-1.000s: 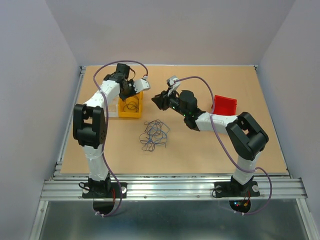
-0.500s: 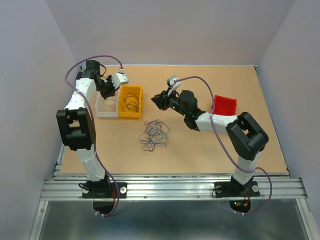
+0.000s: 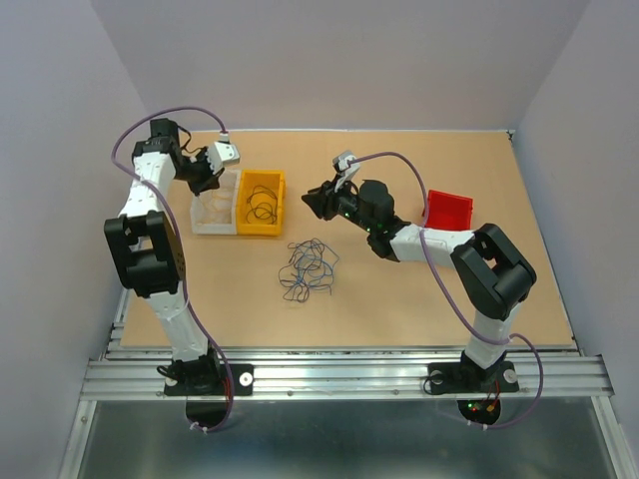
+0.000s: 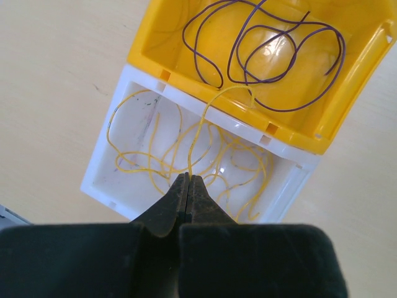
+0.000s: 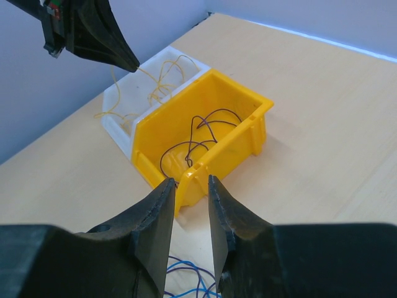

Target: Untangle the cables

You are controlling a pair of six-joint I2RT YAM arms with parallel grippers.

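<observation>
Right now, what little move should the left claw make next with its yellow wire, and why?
Probably open up and let go. The left claw is pinched shut on a yellow wire, right over the white bin where yellow loops already lie. One loop reaches over the yellow bin rim, so a tiny pull away first might help.

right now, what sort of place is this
Probably a robotics lab work cell: left arm and right arm bolted to a metal rail, plain walls around the table, yellow bin and white bin near tangled cables.
</observation>
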